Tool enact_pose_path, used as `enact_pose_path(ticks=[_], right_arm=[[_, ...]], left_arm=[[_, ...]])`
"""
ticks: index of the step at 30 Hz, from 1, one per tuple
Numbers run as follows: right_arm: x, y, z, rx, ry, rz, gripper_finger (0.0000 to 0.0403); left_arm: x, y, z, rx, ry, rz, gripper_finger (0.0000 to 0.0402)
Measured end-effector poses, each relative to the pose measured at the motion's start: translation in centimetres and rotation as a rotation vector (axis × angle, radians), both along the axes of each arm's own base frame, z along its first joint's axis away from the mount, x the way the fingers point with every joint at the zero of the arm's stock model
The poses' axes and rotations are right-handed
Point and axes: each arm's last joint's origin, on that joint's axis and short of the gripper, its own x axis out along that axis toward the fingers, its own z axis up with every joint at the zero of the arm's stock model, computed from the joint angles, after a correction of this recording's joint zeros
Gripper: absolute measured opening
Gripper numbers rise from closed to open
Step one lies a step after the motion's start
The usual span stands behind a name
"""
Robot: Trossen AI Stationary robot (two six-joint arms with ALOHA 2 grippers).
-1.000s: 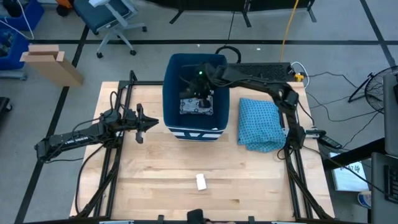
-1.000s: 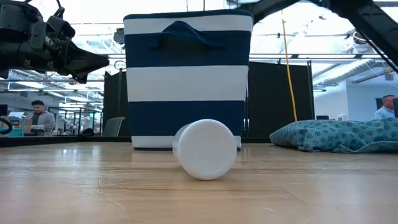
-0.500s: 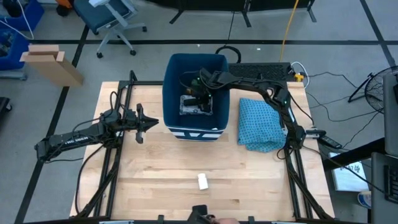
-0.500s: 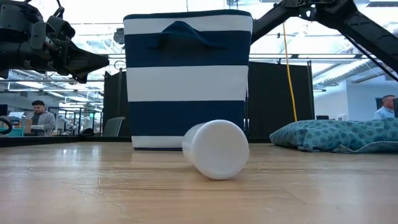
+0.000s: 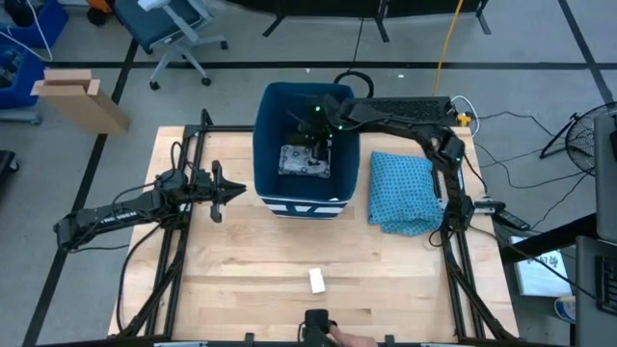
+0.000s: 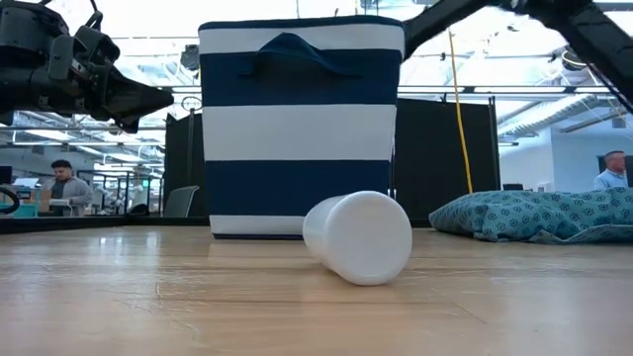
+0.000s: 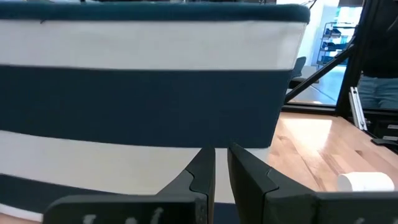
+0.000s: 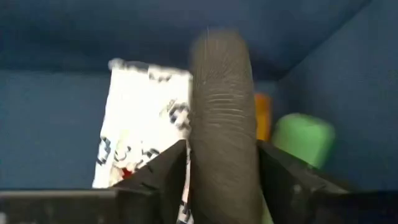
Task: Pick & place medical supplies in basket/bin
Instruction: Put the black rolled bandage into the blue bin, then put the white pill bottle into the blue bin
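The dark-blue bin with white stripes stands at the table's far middle. My right gripper reaches into it from above, opening around a dark grey oblong. On the bin's floor lie a flat white packet, an orange bottle and a green oblong. A white tube lies on its side on the near table. My left gripper hangs shut, left of the bin. My right gripper has the dark grey oblong loose between its two fingers, which come from above and point down into the bin. The oblong lies along the fingers and sticks out past their tips. It is clear above the white packet.
A folded blue patterned cloth lies right of the bin. A person's hand shows at the table's near edge. Bare wood stretches between the bin and the white tube.
My right gripper dipped deeper into the bin and moved slightly toward the far edge. The white tube rolled a little toward the table's right. A hand came into view at the near edge.
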Motion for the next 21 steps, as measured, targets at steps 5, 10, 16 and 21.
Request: enact_pose_path(ticks=[5, 10, 16, 21], right_arm=[[-2.0, 1.1, 5.7, -0.045, -0.117, -0.029, 0.0224], [-5.6, 3.4, 12.6, -0.070, -0.270, -0.023, 0.0227], [-11.7, 7.9, 18.4, -0.026, -0.454, 0.076, 0.0144], [-17.2, 12.3, 19.5, 0.006, -0.561, 0.196, 0.0026]], left_arm=[[0.0, 0.0, -0.1, -0.002, 0.005, 0.000, 0.0047], [0.0, 0.0, -0.2, 0.000, 0.023, 0.000, 0.0047], [0.0, 0.0, -0.3, 0.000, 0.028, 0.000, 0.0047], [0.0, 0.0, -0.3, -0.001, 0.027, 0.000, 0.0047]])
